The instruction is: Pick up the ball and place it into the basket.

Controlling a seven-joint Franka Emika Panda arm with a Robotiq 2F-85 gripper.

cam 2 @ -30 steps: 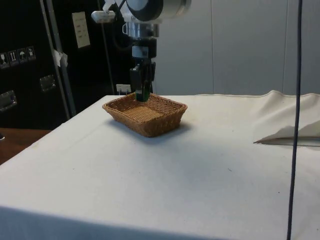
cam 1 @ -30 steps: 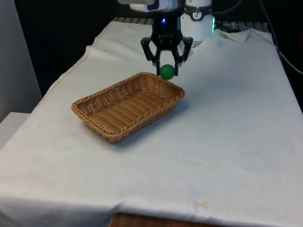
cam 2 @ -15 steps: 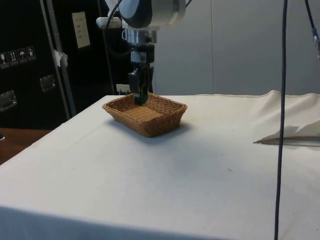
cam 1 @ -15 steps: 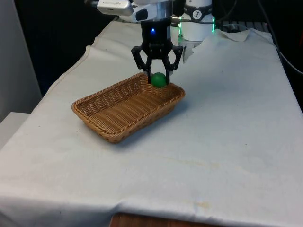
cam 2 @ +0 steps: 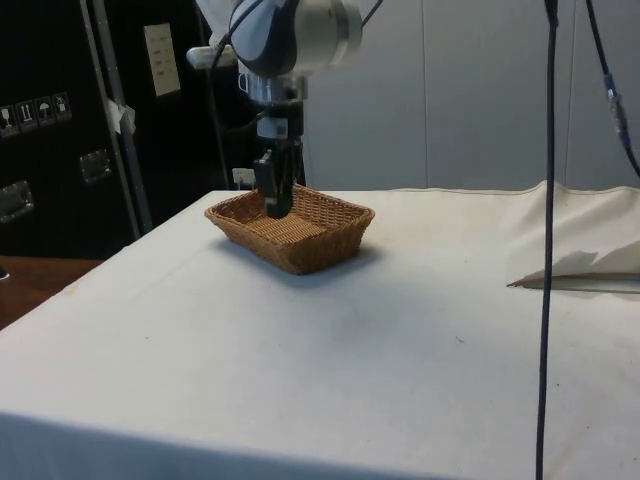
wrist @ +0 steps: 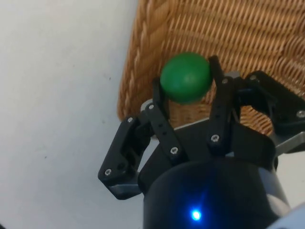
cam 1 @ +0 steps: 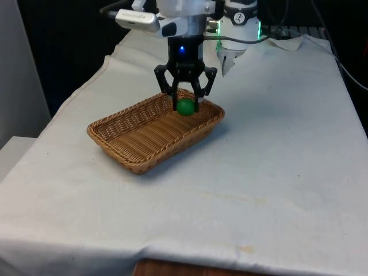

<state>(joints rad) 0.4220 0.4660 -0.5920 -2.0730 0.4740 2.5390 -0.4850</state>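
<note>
A small green ball [cam 1: 185, 107] [wrist: 186, 78] is held between the fingers of my black gripper [cam 1: 185, 106] [wrist: 187, 81], which is shut on it. The ball hangs just above the far right end of a shallow brown wicker basket [cam 1: 132, 158] [cam 2: 315, 250] [wrist: 228, 28], inside its rim. In the side view my gripper [cam 2: 273, 203] reaches down into the basket's far part and the ball is hidden by the fingers.
The basket lies slantwise on the white cloth [cam 1: 270, 172], left of the table's middle in the front view. A fold of cloth [cam 2: 585, 265] rises at the side view's right. A thin dark cable [cam 2: 546, 240] hangs in front of the side camera.
My gripper has carried the ball from above the basket's far rim towards the front view's left and downwards, and it now hangs over the basket's inside.
</note>
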